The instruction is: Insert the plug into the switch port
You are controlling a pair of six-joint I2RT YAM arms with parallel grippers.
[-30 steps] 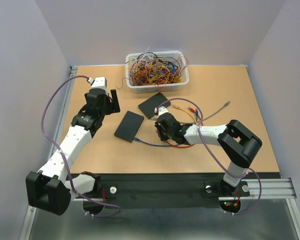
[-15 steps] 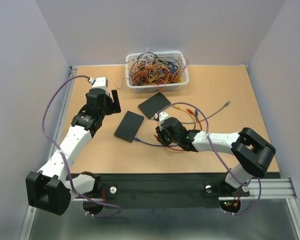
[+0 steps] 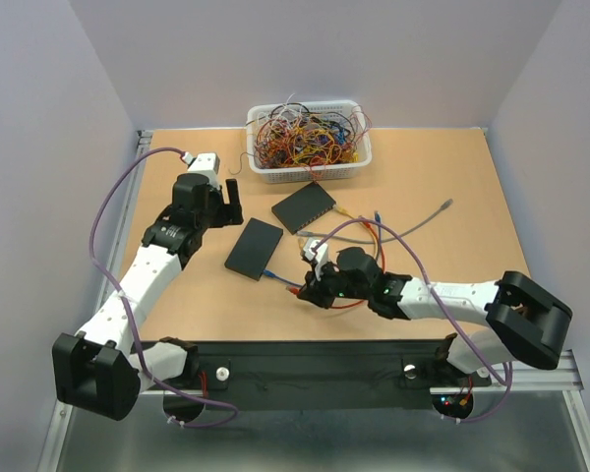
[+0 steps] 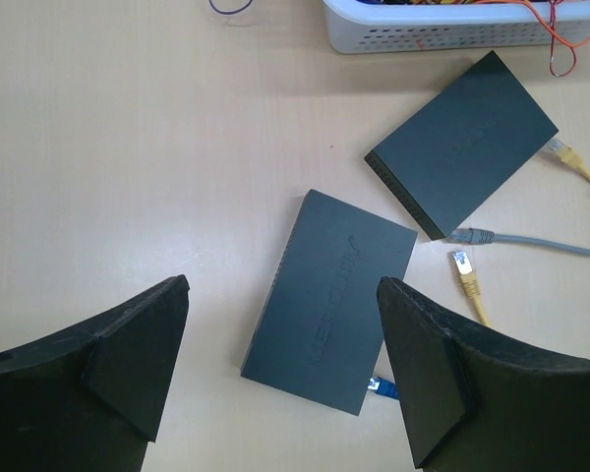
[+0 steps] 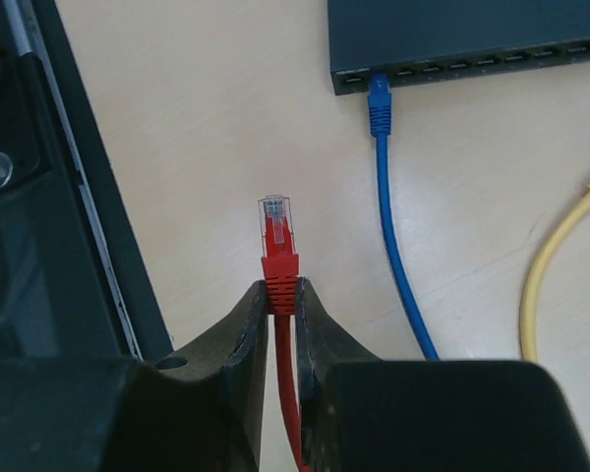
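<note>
Tan table [image 3: 452,177] underneath, with a white basket [image 3: 305,174] of tangled wires well beyond both sets of jaws. Two flat black boxes: near switch [image 4: 329,290] directly below the left gripper [image 4: 283,285], far switch [image 4: 467,138] ahead and to its right. Left jaws spread wide, holding nothing. Right gripper [image 5: 282,293] closed narrow on the rear boot of the red plug [image 5: 277,231], clear tip jutting forward. Ahead and right of those jaws, well apart from the tip, the switch port [image 5: 472,67] row, blue cable [image 5: 388,236] seated in the second socket from the end.
</note>
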